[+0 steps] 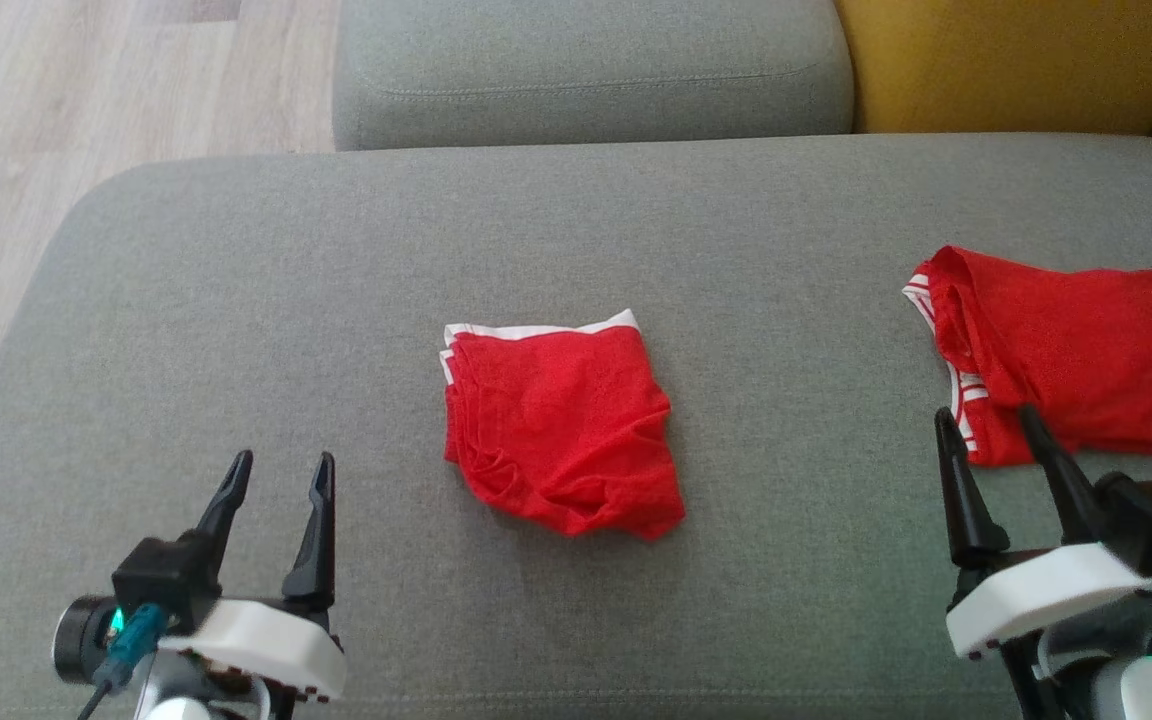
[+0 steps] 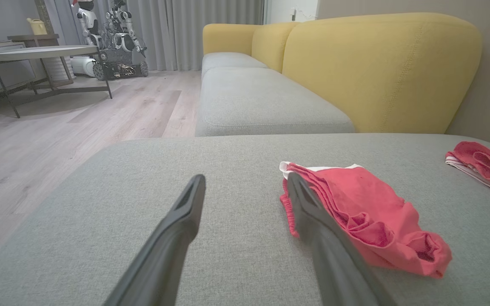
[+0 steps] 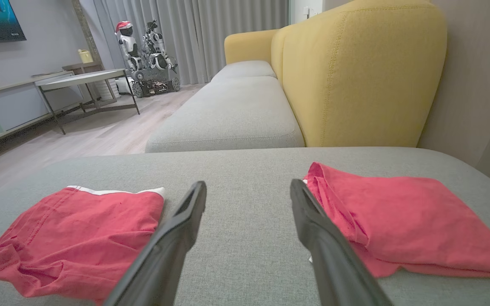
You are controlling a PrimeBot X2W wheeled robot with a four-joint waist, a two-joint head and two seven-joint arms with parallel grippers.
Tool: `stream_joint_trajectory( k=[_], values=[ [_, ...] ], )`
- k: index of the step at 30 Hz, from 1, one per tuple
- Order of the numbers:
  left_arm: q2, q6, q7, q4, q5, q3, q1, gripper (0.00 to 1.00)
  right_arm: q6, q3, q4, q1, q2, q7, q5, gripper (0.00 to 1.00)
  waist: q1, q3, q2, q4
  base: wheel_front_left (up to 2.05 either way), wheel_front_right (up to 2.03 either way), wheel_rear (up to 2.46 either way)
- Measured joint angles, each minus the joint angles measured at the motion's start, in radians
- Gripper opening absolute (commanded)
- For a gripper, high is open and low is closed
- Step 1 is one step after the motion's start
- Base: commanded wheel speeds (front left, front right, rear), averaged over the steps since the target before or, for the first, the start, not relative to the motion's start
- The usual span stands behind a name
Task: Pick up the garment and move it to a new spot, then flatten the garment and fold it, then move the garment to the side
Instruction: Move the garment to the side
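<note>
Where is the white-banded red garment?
Head view: white-banded garment centred on the grey cushion, between left hand and right hand, a second red garment to its right.

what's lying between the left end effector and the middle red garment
Bare gray cushion, seen in the head view, separates the left end effector from the middle red garment.

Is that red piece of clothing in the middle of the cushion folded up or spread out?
Folded. The middle red garment lies as a compact squarish bundle on the grey cushion, layers stacked along its left edge.

Left pincer (image 1: pixel 285 457), right pincer (image 1: pixel 983 410): long black fingers (image 1: pixel 316 530), white wrist shells (image 1: pixel 266 645), teal plugs (image 1: pixel 139 632).
</note>
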Motion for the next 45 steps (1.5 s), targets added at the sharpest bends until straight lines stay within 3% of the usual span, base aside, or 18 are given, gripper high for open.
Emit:
stream_joint_trajectory(
  k=[27,37,45],
  values=[
    [0.010,0.009,0.007,-0.017,-0.009,-0.017,-0.004,1.00,0.000,0.001,0.037,-0.004,0.000,0.004,0.018,1.00,0.0000,0.021,0.0000,0.019,0.00,0.00,0.00],
    [0.000,-0.010,-0.026,-0.018,-0.009,-0.032,-0.142,1.00,0.000,0.129,0.252,-0.232,-0.001,-0.006,0.048,1.00,0.0000,0.135,0.0000,0.069,0.00,0.00,0.00],
    [-0.029,-0.027,-0.060,0.030,-0.009,-0.051,-0.213,1.00,0.000,0.297,0.516,-0.365,-0.004,-0.023,0.171,1.00,0.0001,0.218,0.0000,0.132,0.00,0.00,0.00]
  ],
)
